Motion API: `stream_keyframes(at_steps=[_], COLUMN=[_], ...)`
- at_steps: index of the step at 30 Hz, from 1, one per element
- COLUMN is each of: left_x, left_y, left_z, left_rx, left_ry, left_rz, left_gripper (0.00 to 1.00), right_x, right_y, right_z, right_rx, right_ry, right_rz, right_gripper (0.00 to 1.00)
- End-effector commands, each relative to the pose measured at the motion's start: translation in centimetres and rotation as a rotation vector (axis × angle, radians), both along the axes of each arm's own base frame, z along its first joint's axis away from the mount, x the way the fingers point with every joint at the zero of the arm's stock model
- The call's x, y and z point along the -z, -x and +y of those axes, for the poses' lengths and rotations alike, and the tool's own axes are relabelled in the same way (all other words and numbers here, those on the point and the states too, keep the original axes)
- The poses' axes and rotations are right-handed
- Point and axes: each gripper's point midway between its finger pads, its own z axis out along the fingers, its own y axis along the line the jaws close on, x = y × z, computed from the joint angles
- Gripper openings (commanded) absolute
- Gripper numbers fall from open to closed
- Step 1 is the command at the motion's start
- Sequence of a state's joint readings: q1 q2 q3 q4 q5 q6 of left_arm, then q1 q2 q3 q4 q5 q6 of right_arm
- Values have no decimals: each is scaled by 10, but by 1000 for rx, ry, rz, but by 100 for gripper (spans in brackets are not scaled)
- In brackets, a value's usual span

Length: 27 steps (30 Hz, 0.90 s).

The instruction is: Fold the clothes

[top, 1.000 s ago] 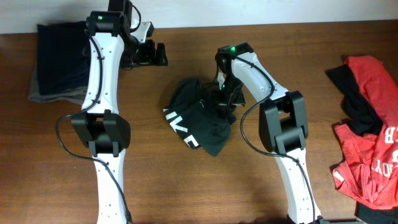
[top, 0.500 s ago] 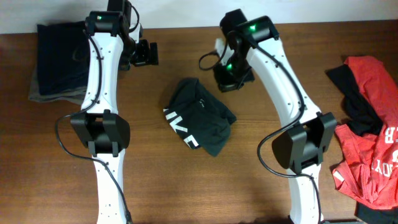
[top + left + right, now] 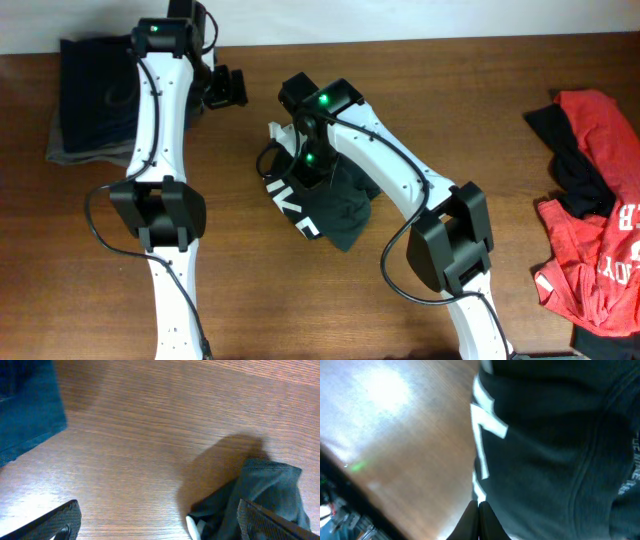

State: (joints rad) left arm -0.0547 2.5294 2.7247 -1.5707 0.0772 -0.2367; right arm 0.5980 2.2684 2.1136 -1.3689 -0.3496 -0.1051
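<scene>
Brown wooden tabletop (image 3: pixel 450 90) holds the crumpled black T-shirt (image 3: pixel 340 212) at its middle, its long axis slanting upper-left to lower-right in the overhead view. Your right claw (image 3: pixel 306 168) hangs over its upper-left end, while the left claw (image 3: pixel 226 88) sits well apart beyond it, jaws spread wide. Only the right wrist view shows the right claw closed up beside the white letters (image 3: pixel 487 422), whether pinching cloth you cannot tell; only overhead shows the red shirt (image 3: pixel 595 250) far right.

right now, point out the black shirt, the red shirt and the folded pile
black shirt (image 3: pixel 335 212), overhead view, crumpled middle
red shirt (image 3: pixel 585 245), overhead view, lower body
folded pile (image 3: pixel 90 95), overhead view, dark top layer
</scene>
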Motion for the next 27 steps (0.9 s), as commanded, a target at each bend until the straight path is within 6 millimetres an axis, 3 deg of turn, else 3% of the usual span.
stream_keyframes(at_steps=[1,7,17,21,27], left_x=[5,5,5,6,6], left_y=[1,1,4,7,12], left_z=[15,22,22,22,21], left_rx=[-54,-68,-68,-68,-66], left_ry=[-17,-17,-17,-18,-14], left_rz=[19,21,31,43,64], left_gripper=[99,99,99,99,99], right_x=[23,42,73,91,98], right_y=[-1,-15,-65,-88,-137], right_z=[-7,-6,-16,-32,-70], right_rx=[24,45,213,335,557], right_ry=[15,-11,2,41,71], right_rz=[34,-7,-86,-110,-201], right_gripper=[4,4,4,4,4])
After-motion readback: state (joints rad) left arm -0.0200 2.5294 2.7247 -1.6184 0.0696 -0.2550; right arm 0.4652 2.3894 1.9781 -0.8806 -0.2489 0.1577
